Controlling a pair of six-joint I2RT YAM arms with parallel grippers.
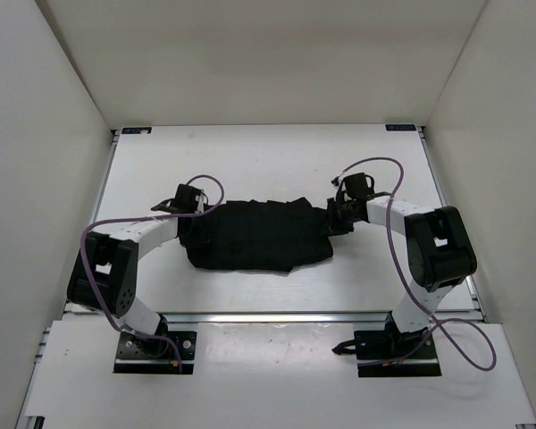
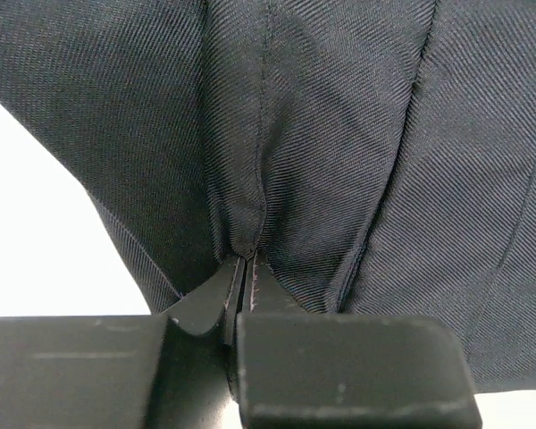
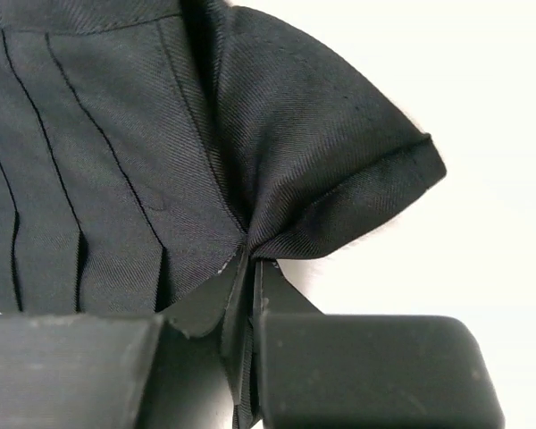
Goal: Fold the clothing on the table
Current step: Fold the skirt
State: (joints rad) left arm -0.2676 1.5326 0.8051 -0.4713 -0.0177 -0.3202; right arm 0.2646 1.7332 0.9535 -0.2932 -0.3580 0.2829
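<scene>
The clothing point(image 1: 259, 237) on the counter point(image 1: 250, 161) is pinched at opposite ends by the left pincer point(image 2: 244, 265) and right pincer point(image 3: 250, 259), probably to be lifted evenly.

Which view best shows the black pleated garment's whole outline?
Top external: the whole black pleated fabric garment lies on the white flat tabletop, outline mostly visible. Left wrist shows only a fold pinched in closed jaws; right wrist shows a pinched corner and some pleats.

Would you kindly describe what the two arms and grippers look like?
The left arm and right arm have white links, bulky black joint housings and black base plates. A purple cable loops along each. Jaws are matte black, tapering thin.
</scene>
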